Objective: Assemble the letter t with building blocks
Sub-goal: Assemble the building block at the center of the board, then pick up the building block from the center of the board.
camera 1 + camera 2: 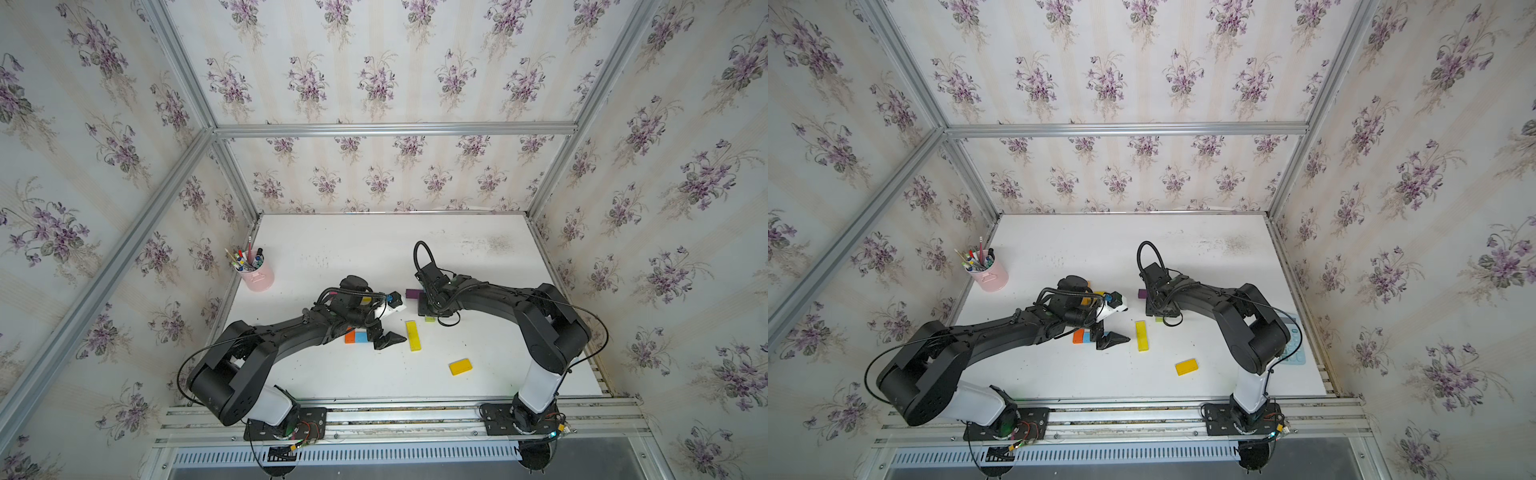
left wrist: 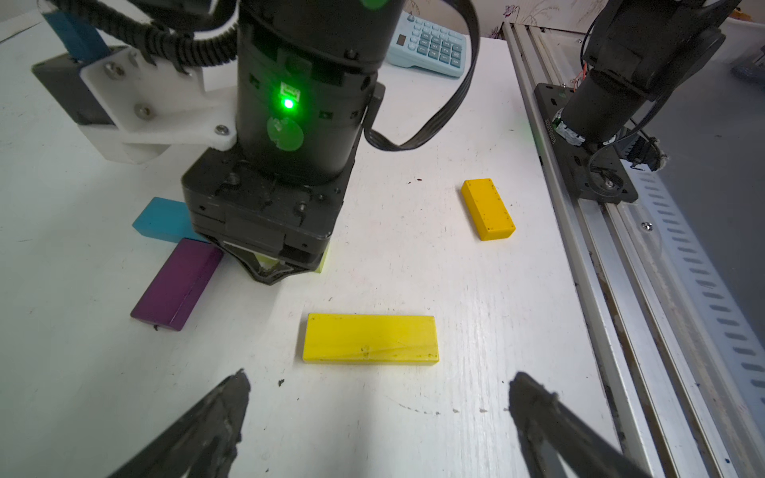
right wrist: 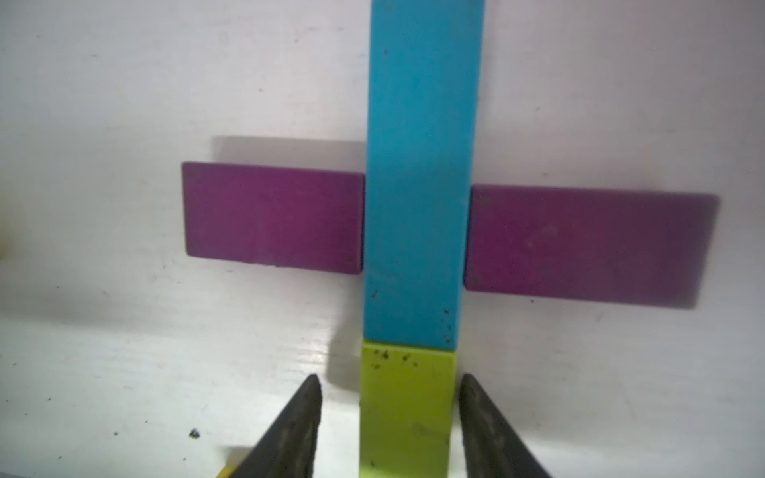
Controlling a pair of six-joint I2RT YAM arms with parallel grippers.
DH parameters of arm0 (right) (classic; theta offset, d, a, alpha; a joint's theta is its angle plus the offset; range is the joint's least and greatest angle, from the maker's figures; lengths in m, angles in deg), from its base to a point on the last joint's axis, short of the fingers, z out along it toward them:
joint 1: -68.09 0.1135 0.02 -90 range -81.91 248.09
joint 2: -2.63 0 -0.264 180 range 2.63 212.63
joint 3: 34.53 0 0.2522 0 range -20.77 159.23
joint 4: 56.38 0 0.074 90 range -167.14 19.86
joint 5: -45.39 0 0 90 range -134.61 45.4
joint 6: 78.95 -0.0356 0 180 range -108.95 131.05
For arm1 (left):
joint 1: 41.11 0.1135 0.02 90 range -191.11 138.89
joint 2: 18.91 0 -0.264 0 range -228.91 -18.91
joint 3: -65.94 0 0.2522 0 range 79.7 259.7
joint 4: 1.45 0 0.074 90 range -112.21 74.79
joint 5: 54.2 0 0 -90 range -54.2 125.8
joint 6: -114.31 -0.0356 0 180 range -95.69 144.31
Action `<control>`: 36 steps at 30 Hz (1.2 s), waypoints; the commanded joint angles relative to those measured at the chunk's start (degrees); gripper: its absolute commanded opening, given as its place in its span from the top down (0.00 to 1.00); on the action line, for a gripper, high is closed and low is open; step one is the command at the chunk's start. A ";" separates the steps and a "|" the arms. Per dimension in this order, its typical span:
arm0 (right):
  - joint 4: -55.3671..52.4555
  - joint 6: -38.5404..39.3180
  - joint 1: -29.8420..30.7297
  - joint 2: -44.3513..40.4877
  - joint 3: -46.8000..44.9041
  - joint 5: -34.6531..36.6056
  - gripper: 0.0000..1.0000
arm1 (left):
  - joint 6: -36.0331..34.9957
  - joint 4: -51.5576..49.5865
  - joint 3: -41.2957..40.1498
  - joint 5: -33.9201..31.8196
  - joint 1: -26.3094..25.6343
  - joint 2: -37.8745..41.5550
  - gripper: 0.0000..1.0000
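In the right wrist view a long teal block (image 3: 420, 165) forms a stem, with a purple block (image 3: 273, 217) and another purple block (image 3: 588, 246) against its two sides as a crossbar. A lime block (image 3: 407, 409) butts the stem's near end. My right gripper (image 3: 391, 378) is open astride the lime block, with a gap on one side and the other finger close against it. My left gripper (image 2: 378, 393) is wide open and empty just short of a long yellow block (image 2: 370, 339). A short yellow-orange block (image 1: 460, 367) lies alone toward the front.
An orange block (image 1: 350, 336) and a light blue block (image 1: 360, 336) lie side by side under my left wrist. A pink cup (image 1: 258, 274) of pens stands at the back left. A pale blue calculator (image 1: 1293, 349) sits by the right rail, behind my right arm.
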 commanded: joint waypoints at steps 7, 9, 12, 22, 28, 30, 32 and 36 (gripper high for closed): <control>-5.99 -0.75 0.05 -2.81 -1.25 1.52 0.00 | -1.24 -0.78 0.58 1.24 -0.18 0.04 0.00; -6.49 -0.77 0.16 -4.72 -1.36 1.57 0.00 | -1.41 -0.89 0.59 1.10 -0.19 0.22 0.00; -6.63 -0.94 1.18 -8.53 -1.78 1.06 0.00 | -1.38 -1.19 0.58 0.52 -0.27 0.65 0.00; -5.31 0.72 4.17 -29.82 -8.70 1.64 0.00 | 0.17 -0.89 -0.01 -5.29 -1.25 3.30 0.00; -2.14 -0.93 4.22 -47.84 -23.81 -0.85 0.00 | 1.57 0.36 -0.81 -3.56 -1.68 6.85 0.00; -2.42 1.72 4.19 -53.15 -25.50 -2.72 0.00 | 1.13 0.52 -1.08 -2.15 -1.76 6.95 0.00; -3.95 3.98 4.18 -56.62 -25.21 -1.09 0.00 | 1.61 0.36 -0.79 -2.04 -1.77 6.65 0.00; -5.41 10.83 4.08 -58.73 -22.40 1.49 0.00 | 1.12 -0.79 -0.28 -2.88 -2.16 6.79 0.00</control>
